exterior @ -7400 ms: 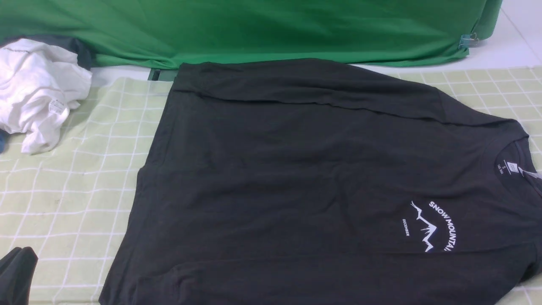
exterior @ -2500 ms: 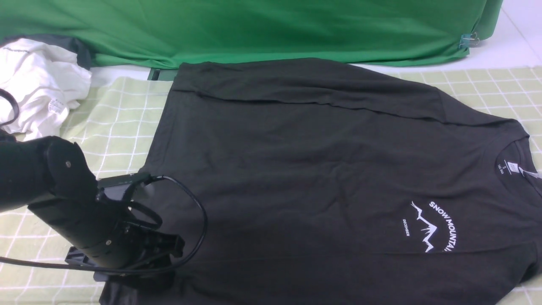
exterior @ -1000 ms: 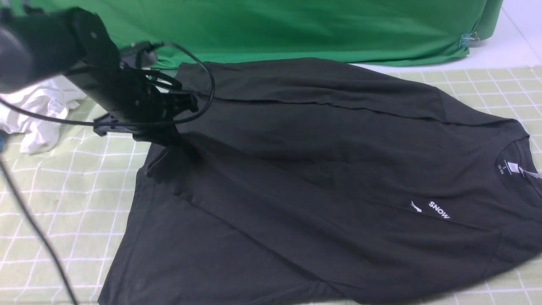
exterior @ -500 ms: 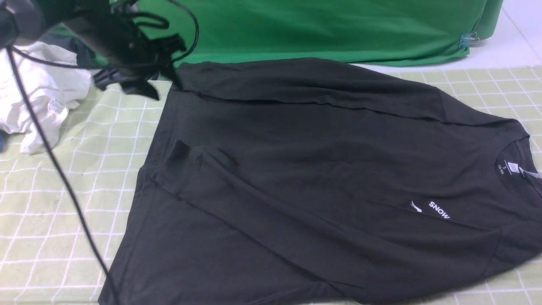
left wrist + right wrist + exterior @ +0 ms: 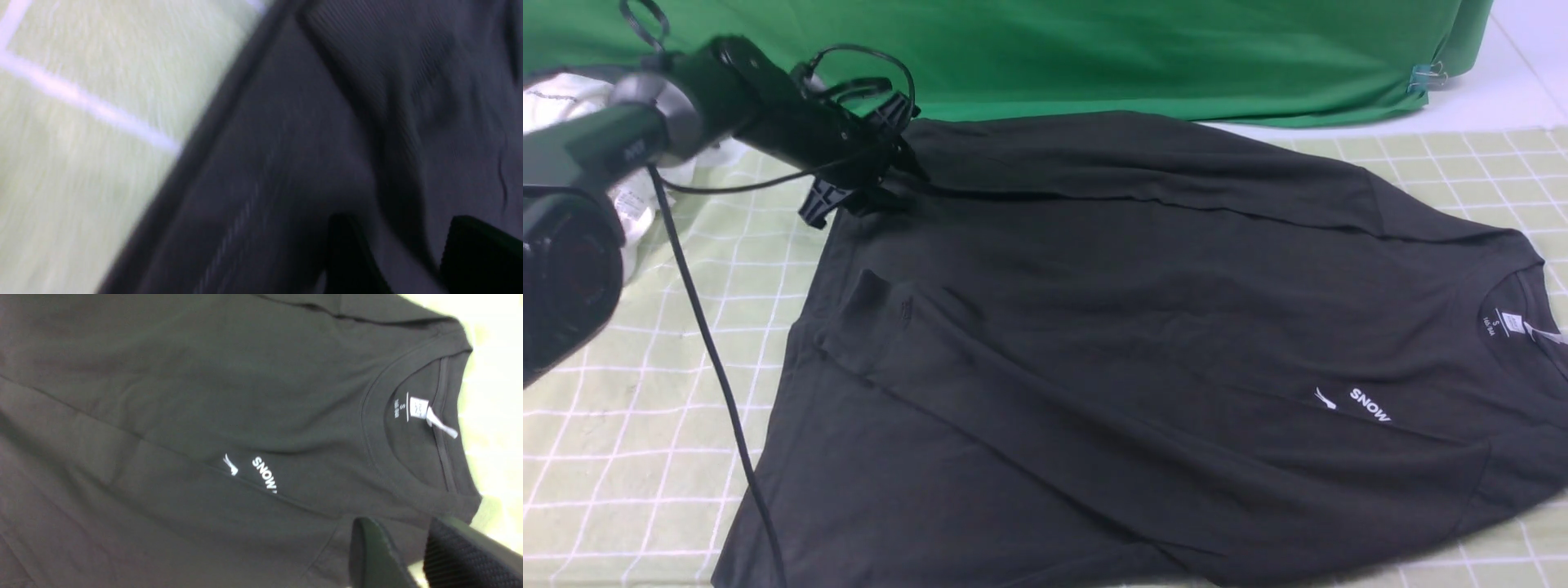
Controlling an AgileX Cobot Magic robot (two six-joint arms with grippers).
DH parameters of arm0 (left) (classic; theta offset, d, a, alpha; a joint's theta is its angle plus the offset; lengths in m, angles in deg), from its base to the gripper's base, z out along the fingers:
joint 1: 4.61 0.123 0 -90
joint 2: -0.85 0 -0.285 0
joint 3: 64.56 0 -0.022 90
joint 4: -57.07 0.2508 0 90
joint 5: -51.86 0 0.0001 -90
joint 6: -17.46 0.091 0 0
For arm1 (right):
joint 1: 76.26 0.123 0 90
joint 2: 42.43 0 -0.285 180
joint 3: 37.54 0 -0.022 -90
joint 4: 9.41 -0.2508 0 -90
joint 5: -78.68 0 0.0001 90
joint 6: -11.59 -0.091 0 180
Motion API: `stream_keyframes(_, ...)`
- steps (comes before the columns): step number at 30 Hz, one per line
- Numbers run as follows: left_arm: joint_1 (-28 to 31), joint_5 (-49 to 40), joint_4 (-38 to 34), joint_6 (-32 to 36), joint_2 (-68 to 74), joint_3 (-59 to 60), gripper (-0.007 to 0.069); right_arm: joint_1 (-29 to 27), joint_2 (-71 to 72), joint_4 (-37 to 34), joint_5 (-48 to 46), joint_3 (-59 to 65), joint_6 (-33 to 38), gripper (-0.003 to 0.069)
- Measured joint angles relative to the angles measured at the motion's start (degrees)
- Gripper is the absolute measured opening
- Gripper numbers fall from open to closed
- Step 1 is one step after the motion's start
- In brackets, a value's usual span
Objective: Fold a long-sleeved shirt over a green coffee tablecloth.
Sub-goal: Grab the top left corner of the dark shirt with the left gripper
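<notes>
The dark long-sleeved shirt (image 5: 1143,310) lies spread on the green coffee tablecloth (image 5: 645,408), collar to the right. Its near sleeve is folded across the body, with the cuff (image 5: 876,296) at the left and only "SNOW" (image 5: 1368,406) of the logo showing. My left gripper (image 5: 890,175) sits low at the shirt's far left corner. In the blurred left wrist view it (image 5: 408,249) is open, jaws apart over a fold of shirt (image 5: 306,122) beside the tablecloth (image 5: 81,163). My right gripper (image 5: 408,547) is open and empty above the shirt's shoulder near the collar (image 5: 408,428); the front view does not show it.
A plain green fabric (image 5: 1094,57) hangs along the back, held by a clip (image 5: 1425,77). A white garment (image 5: 633,208) lies at the far left behind my left arm. The arm's black cable (image 5: 719,359) trails over the tablecloth to the front edge.
A second ago my left gripper held the near sleeve's cuff; it let go, and the sleeve now lies across the body. The gripper then dropped to the shirt's far left corner.
</notes>
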Motion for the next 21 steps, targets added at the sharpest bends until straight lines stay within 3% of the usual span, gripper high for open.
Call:
stream_keyframes(6,0.02,8.6,-7.67,1.76,1.95,-0.06,0.0315,0.0,0.0,0.0,0.12,0.0,-0.67,0.0202)
stream_keyframes(15,0.02,12.63,-9.25,1.9,3.05,-0.35,0.0306,0.0,0.0,0.0,0.18,0.0,-1.14,0.0211)
stream_keyframes(19,0.02,12.89,-9.25,1.9,3.16,-0.35,0.025,0.0,0.0,0.0,0.18,0.0,-1.14,0.0213)
stream_keyframes(21,0.02,12.16,-9.04,1.92,3.36,-0.35,0.0146,0.0,0.0,0.0,0.24,0.0,-1.14,0.0213)
